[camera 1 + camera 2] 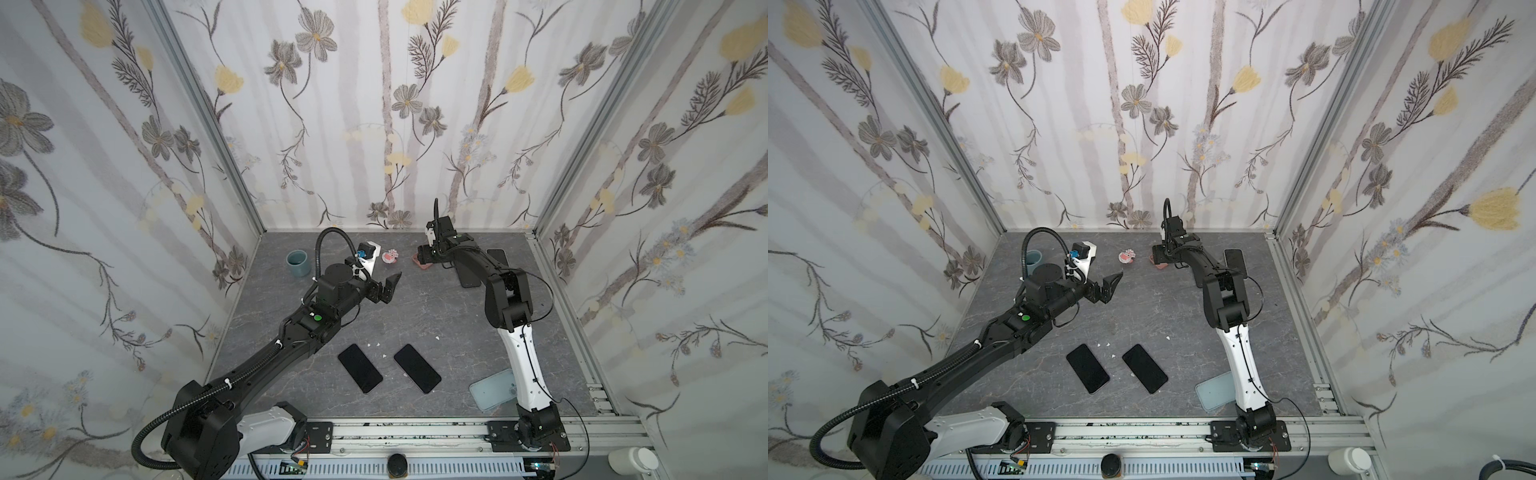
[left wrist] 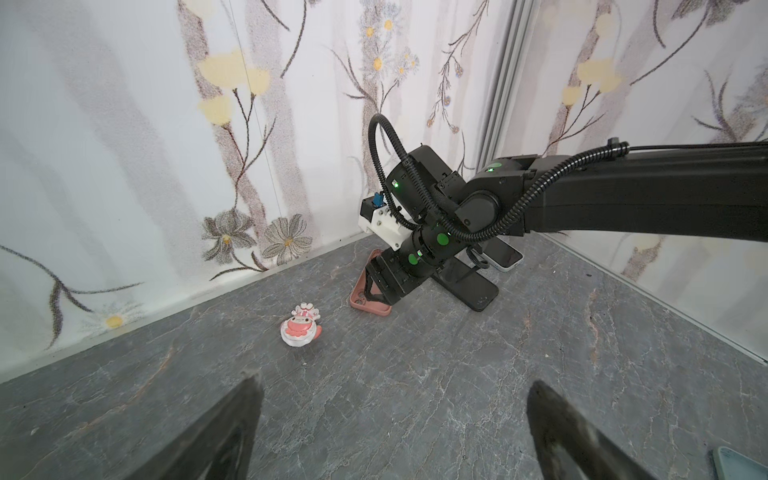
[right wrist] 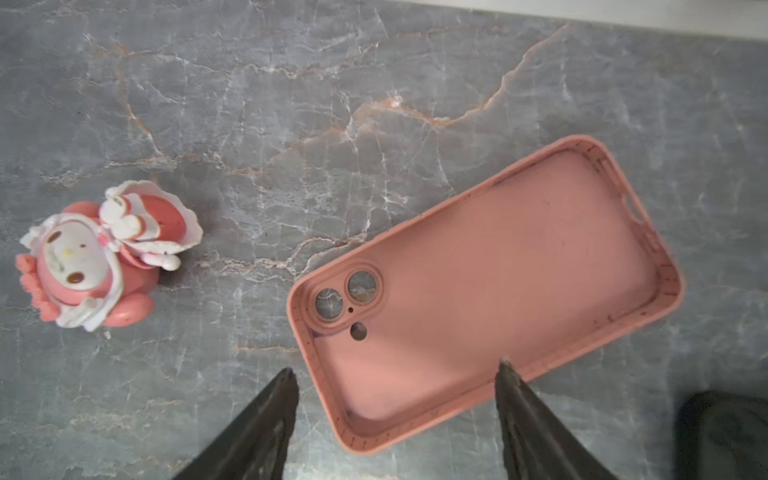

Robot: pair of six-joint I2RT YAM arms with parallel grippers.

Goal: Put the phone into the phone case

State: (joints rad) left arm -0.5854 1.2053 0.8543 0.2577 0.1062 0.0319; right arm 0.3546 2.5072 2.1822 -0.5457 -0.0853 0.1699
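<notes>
I see R gripper [image 3: 395, 365] over case [image 3: 498, 270], fingers apart astride its camera-hole corner, gripping nothing. L gripper [image 2: 395, 378] wide open, empty, well off case. Phones [image 1: 360, 368] lie well apart from case.

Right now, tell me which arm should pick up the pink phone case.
Right. The right gripper hangs directly over the pink phone case, jaws open astride one end. The left gripper is open too, but sits well apart from the case.
</notes>
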